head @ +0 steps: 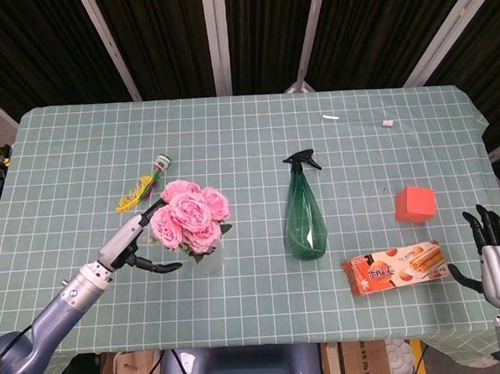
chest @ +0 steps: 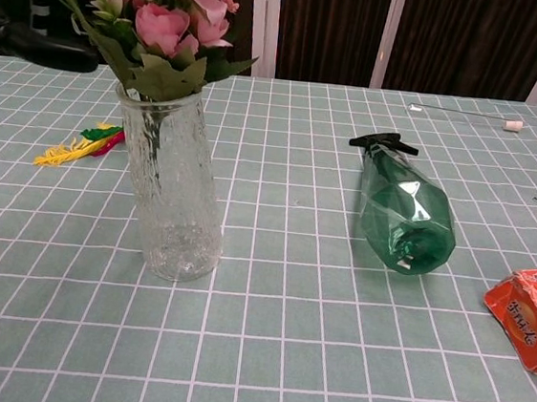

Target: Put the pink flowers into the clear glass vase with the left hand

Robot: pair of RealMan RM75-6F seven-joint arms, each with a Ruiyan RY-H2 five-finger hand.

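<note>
Pink flowers (head: 189, 216) seated in clear glass vase (chest: 168, 190), stems down inside, blooms above rim. Left hand (head: 134, 245) just beside bouquet, fingers spread, gripping nothing. Right hand (head: 495, 251) idle, splayed, well apart. Likely light, soft blooms: grip stems. Vase fragile, tippy.

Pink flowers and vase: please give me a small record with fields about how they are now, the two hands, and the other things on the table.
pink flowers: stems inside the vase, blooms and leaves above its rim
clear glass vase: upright on the table
left hand: beside the vase, fingers apart, holding nothing
right hand: at the table's right edge, fingers spread, empty
green spray bottle: lying on its side
orange cube: right of the bottle
snack packet: near the front edge
task state: flowers appear placed
</note>
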